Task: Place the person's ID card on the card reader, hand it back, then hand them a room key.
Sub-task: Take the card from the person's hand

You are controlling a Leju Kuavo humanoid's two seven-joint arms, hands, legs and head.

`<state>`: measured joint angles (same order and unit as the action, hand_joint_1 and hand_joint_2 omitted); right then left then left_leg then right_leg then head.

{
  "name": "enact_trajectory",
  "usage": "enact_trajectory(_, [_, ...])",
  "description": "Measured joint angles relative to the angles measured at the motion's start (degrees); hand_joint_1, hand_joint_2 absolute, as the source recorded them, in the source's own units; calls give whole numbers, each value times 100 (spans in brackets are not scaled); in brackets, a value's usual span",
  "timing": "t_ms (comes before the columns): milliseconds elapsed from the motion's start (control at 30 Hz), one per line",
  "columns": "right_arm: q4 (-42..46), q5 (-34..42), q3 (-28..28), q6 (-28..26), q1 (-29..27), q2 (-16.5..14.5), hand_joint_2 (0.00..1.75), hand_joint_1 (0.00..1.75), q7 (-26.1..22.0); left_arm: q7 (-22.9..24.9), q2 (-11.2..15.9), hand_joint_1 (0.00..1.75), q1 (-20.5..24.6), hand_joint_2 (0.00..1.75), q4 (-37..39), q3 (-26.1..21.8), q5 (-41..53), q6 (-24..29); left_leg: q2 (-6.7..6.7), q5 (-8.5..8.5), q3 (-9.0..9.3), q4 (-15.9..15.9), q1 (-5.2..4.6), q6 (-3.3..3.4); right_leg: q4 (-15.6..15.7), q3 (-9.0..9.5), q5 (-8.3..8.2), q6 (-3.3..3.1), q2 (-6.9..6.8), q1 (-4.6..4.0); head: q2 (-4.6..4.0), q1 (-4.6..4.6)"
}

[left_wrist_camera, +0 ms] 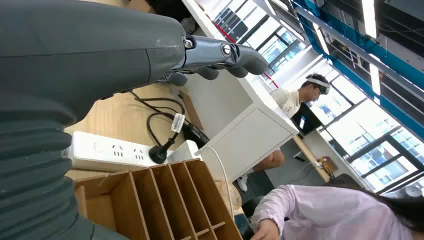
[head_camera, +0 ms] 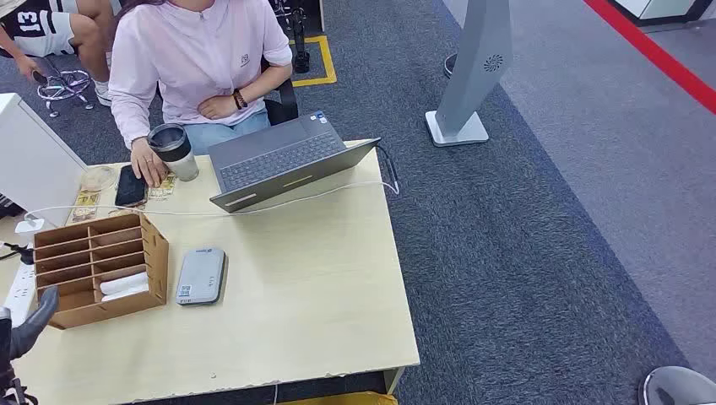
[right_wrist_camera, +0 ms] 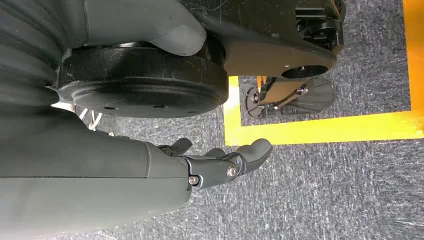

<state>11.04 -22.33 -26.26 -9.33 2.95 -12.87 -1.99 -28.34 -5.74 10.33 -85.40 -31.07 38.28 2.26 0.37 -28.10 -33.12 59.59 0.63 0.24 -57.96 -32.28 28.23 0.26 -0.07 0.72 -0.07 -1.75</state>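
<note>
Card reader [head_camera: 201, 276]: flat grey unit lying on the wooden table [head_camera: 321, 287], just beside the brown slotted organizer [head_camera: 101, 268]. Left hand [head_camera: 29, 323] sits at the table's near-left edge, close to the organizer, fingers [left_wrist_camera: 235, 52] loosely curled, holding nothing. Right hand [right_wrist_camera: 220, 160] hangs over grey carpet, fingers partly curled, holding nothing. Across the table, a seated person [head_camera: 198, 63] rests a hand [head_camera: 150, 164] beside a black phone [head_camera: 130, 185], a lidded cup [head_camera: 174, 151] and an open laptop [head_camera: 283, 160].

Grey carpet [head_camera: 540, 253] is crossed by a red stripe [head_camera: 654, 55]. Tall windows [left_wrist_camera: 370, 130] and ceiling light strips [left_wrist_camera: 368, 15] are seen beyond a white cabinet [left_wrist_camera: 250, 135].
</note>
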Motion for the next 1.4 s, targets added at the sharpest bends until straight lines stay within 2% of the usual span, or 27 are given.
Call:
enact_trajectory(133, [0, -73, 11, 0, 2, 0, 175, 0, 46, 172, 83, 0, 190, 175, 228, 245, 358, 324, 0, 1, 0, 1, 0, 0, 0, 0, -1, 0, 0, 0, 0, 0])
enact_trajectory(867, [0, -691, 167, -69, 41, 7, 175, 0, 461, 1396, 729, 0, 1653, 175, 2119, 2083, 2917, 2856, 0, 5, -2, 3, 0, 4, -1, 0, -5, 0, 0, 0, 0, -1])
enact_trajectory(1100, [0, -934, 252, -125, 64, 12, 175, 0, 620, 1792, 880, 0, 1967, 175, 2627, 2506, 3680, 3582, 0, 6, -2, 3, 0, 4, -2, 0, -5, 0, 0, 0, 0, 0])
enact_trajectory(1233, [0, -964, 279, -136, 67, 16, 175, 0, 624, 1825, 928, 175, 2022, 175, 2774, 2644, 3768, 3632, 0, 6, -2, 3, 0, 4, -2, 0, -5, 0, 0, 0, 0, 0])
enact_trajectory(1400, [0, -976, 287, -130, 66, 17, 175, 0, 575, 1785, 939, 175, 2034, 175, 2851, 2729, 3651, 3584, 0, 6, -3, 3, 0, 4, -2, 0, -5, 0, 1, 0, 0, 0])
